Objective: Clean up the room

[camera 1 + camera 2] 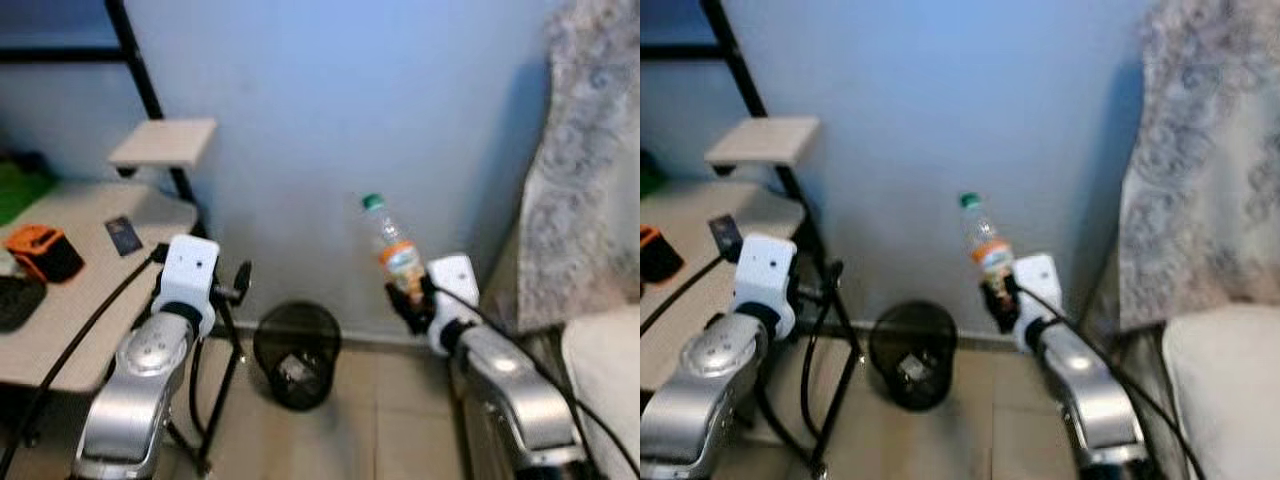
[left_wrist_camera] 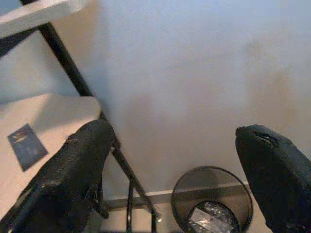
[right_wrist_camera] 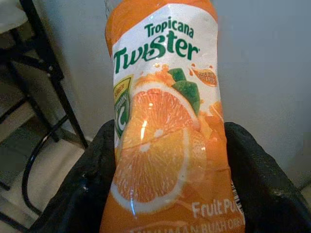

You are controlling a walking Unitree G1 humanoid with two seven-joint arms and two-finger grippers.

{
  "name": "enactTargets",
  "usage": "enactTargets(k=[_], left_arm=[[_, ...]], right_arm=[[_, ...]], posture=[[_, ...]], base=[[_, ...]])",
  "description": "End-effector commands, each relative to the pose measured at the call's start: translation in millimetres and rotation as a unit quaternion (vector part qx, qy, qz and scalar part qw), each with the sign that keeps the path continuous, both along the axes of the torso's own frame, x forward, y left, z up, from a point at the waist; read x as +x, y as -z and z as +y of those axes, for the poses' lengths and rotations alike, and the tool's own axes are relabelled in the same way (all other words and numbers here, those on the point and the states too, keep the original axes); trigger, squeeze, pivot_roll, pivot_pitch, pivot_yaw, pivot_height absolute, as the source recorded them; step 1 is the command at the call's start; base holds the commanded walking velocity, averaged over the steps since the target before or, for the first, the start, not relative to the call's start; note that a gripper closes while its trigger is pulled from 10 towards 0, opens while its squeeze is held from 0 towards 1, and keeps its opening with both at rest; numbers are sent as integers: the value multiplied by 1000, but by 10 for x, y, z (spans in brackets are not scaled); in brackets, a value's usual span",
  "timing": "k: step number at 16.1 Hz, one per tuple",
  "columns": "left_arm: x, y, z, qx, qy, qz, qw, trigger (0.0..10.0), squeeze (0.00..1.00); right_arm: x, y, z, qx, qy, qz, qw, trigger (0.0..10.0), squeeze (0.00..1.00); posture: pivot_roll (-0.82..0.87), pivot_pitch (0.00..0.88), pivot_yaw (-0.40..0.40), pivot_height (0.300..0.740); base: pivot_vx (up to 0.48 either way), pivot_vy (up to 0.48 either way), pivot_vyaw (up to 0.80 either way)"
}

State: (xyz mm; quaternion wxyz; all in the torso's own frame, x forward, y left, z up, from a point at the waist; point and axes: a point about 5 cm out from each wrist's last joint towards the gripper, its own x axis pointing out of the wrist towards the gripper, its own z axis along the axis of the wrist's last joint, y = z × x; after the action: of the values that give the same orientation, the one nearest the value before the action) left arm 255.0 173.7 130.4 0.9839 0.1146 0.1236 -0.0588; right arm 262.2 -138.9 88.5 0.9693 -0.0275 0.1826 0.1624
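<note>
Right claw squeezing clear plastic orange-label juice bottle low down | looks light, empty, smooth, slippery, bendy | left claw spread wide, holding nothing, left of round black mesh bin

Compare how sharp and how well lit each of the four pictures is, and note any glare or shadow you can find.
Left eye view: soft all over, the bin dim. Right eye view: equally soft, shadow on the wall beside the curtain. Left wrist view: wall evenly lit, left gripper open, its black fingers blurred. Right wrist view: sharpest; the bottle label is readable, with small glints, held in the right gripper.
</note>
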Motion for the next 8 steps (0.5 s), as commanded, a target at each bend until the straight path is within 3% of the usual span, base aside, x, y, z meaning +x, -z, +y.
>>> enactTargets(k=[1,8], left_arm=[[-12,-13,59,8,-6,2,1000,10000,0],[-28,-4,31,9,0,2,1000,10000,0]], right_arm=[[14,-36,77,4,-14,-6,1000,10000,0],[-52,10,77,10,-10,6,1000,10000,0]], posture=[[-67,0,39,740],[-71,0,39,740]], base=[[315,0,0],[310,0,0]])
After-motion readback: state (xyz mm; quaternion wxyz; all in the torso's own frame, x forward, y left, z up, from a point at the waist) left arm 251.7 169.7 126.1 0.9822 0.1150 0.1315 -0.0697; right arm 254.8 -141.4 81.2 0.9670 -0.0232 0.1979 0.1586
